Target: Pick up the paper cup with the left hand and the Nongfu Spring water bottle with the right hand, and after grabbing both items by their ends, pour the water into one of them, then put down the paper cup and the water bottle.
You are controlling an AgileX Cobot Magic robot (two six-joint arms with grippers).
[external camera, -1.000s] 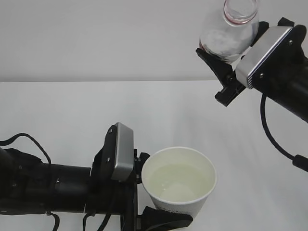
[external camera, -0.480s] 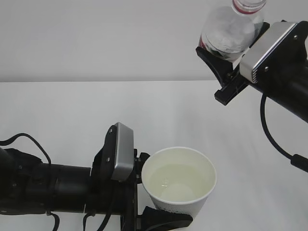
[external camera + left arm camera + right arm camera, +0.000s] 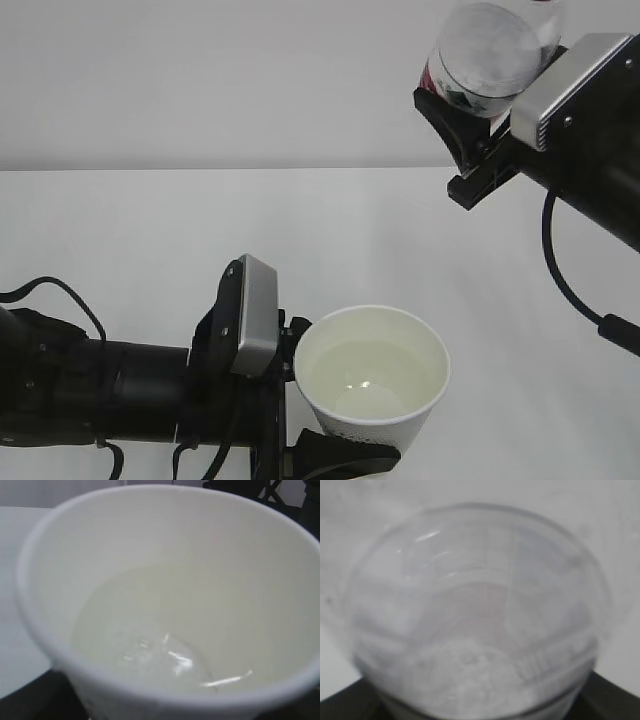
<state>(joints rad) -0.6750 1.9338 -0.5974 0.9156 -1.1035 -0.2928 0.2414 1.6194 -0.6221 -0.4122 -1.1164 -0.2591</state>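
Down at the bottom of the exterior view, the left hand (image 3: pixel 300 400) has its jaws clamped around the paper cup (image 3: pixel 372 375), which sits upright just over the table (image 3: pixel 150 230) with the water (image 3: pixel 150 640) pooled inside. Up top right, the right hand (image 3: pixel 480 120) is clamped on the base end of the Nongfu Spring water bottle (image 3: pixel 490 50), well apart from the cup, its long axis pointing up and out of frame. Looks like the pour is done, so setting both down comes next.
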